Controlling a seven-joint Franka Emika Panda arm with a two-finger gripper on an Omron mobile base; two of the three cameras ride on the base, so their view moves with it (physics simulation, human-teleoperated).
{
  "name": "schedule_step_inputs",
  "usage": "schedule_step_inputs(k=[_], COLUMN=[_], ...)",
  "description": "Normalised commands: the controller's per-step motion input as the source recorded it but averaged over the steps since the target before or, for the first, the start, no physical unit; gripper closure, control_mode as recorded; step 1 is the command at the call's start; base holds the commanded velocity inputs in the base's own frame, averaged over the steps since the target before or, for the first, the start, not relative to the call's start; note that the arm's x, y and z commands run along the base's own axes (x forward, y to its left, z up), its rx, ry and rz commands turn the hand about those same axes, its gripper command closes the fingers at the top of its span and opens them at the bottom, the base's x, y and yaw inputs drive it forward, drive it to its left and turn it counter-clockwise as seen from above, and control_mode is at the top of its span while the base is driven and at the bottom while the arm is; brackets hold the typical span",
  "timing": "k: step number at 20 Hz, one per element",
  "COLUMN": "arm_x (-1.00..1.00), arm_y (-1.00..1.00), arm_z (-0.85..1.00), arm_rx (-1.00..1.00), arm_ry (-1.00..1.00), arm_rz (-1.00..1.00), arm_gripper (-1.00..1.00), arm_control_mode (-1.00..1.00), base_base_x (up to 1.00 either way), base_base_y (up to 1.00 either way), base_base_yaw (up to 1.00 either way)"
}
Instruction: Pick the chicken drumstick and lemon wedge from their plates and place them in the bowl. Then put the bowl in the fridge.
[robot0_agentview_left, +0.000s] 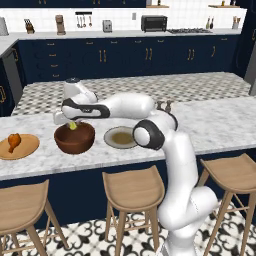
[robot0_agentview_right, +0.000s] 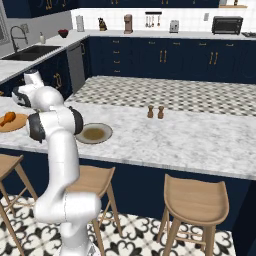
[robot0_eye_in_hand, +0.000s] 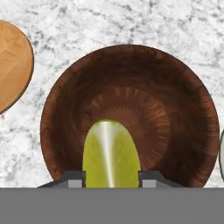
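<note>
Marble runs the length of the surface (robot0_agentview_left: 220, 125) I am working over, with navy cabinets behind and wooden stools (robot0_agentview_left: 134, 187) tucked under its near edge. My hand (robot0_agentview_left: 73, 123) hangs directly above the bowl (robot0_agentview_left: 74, 138), jaws narrowed onto the lemon wedge (robot0_eye_in_hand: 111, 154), which sits pinched between the two fingertips (robot0_eye_in_hand: 74, 178) with its pale core edge facing the hand camera. I hold it over the middle of the bowl so that, when I let go, I judge it should drop inside and not onto the rim. The grey-olive plate (robot0_agentview_left: 119, 137), just beside the bowl on my right, lies bare. The chicken drumstick (robot0_agentview_left: 14, 141) rests on the tan wooden plate (robot0_agentview_left: 25, 150), on the other side of the bowl and well apart from my hand; it is not yet collected.
</note>
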Motion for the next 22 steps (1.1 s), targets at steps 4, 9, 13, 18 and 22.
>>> schedule_step_inputs(k=[4,9,13,18,22], arm_x=[-0.24,-0.20,-0.97,-1.00,-1.00], arm_y=[-0.26,-0.30,-0.96,-1.00,-1.00], arm_z=[-0.59,-0.15,0.66,0.49,0.07], arm_rx=[-0.02,0.00,0.08,0.02,0.00], arm_ry=[0.01,-0.02,-0.02,-0.03,-0.07], arm_rz=[0.00,-0.04,-0.06,-0.12,-0.05], arm_gripper=[-1.00,-1.00,-1.00,-1.00,-1.00], arm_control_mode=[-1.00,-1.00,-1.00,-1.00,-1.00], base_base_x=[0.00,0.00,0.00,0.00,0.00], base_base_y=[0.00,0.00,0.00,0.00,0.00], base_base_yaw=[0.00,0.00,0.00,0.00,0.00])
